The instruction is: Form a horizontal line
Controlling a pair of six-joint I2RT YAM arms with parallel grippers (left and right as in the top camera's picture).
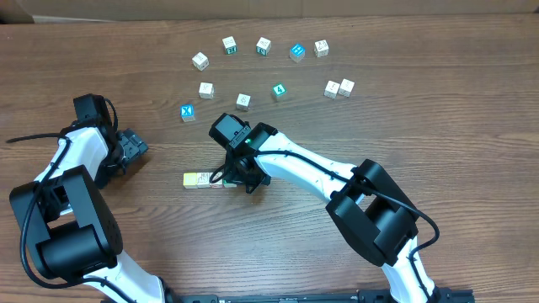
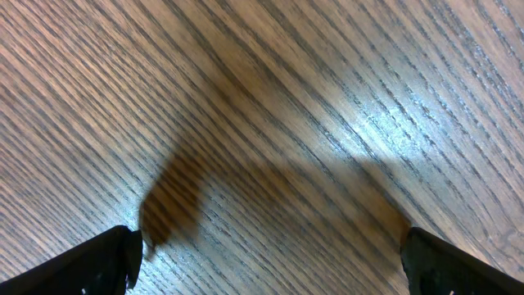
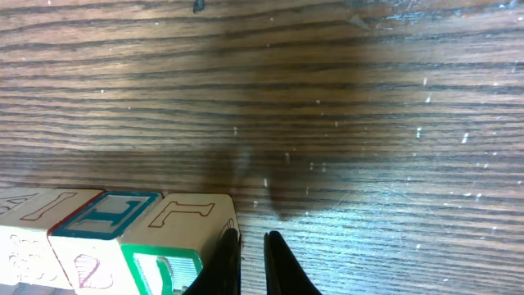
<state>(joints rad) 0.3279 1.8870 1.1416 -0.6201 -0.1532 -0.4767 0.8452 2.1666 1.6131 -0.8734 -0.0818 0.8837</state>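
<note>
A short row of four letter blocks lies on the wooden table left of centre. In the right wrist view the row shows at the lower left, with its rightmost block beside a blue-edged block. My right gripper is shut with nothing between its fingers, and its left finger rests against the right side of the rightmost block; it also shows in the overhead view. My left gripper is open and empty over bare wood, and sits at the far left in the overhead view.
Several loose letter blocks are scattered across the back of the table, among them a blue one, a teal one, a blue one and a pair at the right. The left arm's cable trails off the left edge.
</note>
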